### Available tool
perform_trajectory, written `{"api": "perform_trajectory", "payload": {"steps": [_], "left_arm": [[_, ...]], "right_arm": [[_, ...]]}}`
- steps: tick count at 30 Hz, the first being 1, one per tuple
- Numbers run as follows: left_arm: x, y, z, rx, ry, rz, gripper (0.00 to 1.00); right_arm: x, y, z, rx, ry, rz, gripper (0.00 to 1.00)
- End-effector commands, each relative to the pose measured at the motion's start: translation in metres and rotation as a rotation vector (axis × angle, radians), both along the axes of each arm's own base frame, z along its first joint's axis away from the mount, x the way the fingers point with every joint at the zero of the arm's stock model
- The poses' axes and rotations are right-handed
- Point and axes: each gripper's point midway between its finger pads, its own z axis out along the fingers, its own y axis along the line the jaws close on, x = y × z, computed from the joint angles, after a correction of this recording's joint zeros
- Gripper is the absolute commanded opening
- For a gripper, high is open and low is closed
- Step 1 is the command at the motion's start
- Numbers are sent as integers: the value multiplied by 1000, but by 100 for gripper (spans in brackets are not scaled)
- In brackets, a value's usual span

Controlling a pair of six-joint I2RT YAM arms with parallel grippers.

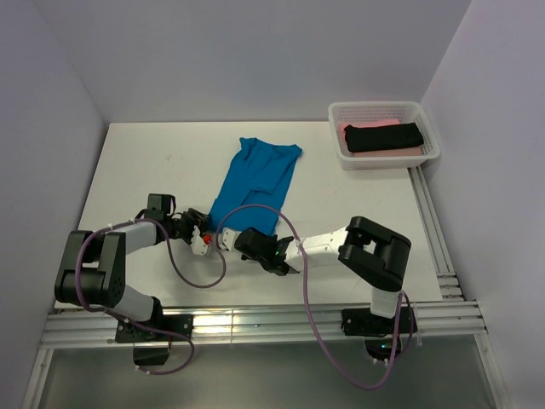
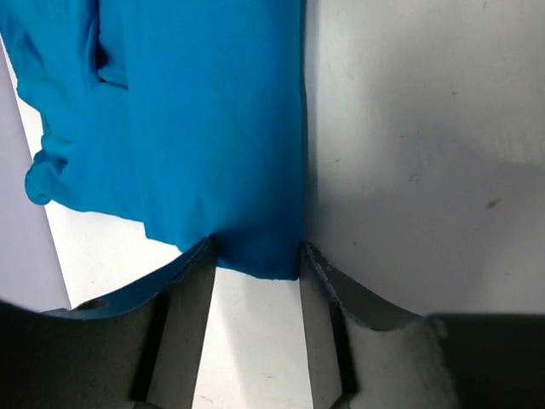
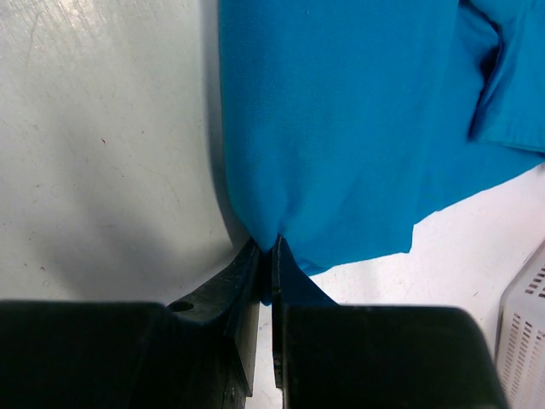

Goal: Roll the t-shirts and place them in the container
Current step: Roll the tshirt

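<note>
The turquoise t-shirt [image 1: 255, 183] lies folded into a long strip in the middle of the table, its hem toward the arms. My left gripper [image 1: 203, 228] is partly open at the hem's near left corner. In the left wrist view its two fingers straddle the corner of the shirt [image 2: 213, 128] as they close, the gripper [image 2: 255, 256] resting low on the table. My right gripper [image 1: 241, 239] is shut on the hem. The right wrist view shows the gripper [image 3: 271, 247] pinching a bunched fold of the shirt [image 3: 341, 128]. A black t-shirt [image 1: 383, 136] lies on a pink one [image 1: 400, 152].
The white mesh basket [image 1: 375, 106] holding the black and pink shirts stands at the far right corner; its wall also shows in the right wrist view [image 3: 524, 341]. Purple cables [image 1: 196, 273] loop over the table near the grippers. Metal rails run along the near and right edges.
</note>
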Motion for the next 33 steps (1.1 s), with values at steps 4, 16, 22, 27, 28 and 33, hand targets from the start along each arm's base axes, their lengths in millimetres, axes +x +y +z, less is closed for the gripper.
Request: {"api": "perform_trajectory", "payload": {"steps": [4, 16, 22, 27, 28, 33], "left_arm": [[5, -1, -6, 16, -15, -13, 39], [-10, 1, -6, 53, 69, -38, 0], [-26, 0, 7, 47, 89, -58, 0], [-50, 3, 18, 58, 119, -80, 0], [-54, 3, 20, 58, 126, -84, 0], [-75, 8, 25, 92, 188, -101, 0]], "right_arm": [[-7, -5, -2, 4, 70, 3, 0], [-16, 3, 5, 58, 132, 12, 0], [-33, 11, 15, 134, 187, 31, 0], [-60, 22, 19, 164, 260, 54, 0], [-64, 23, 18, 169, 274, 58, 0], [-96, 33, 20, 220, 398, 97, 0]]}}
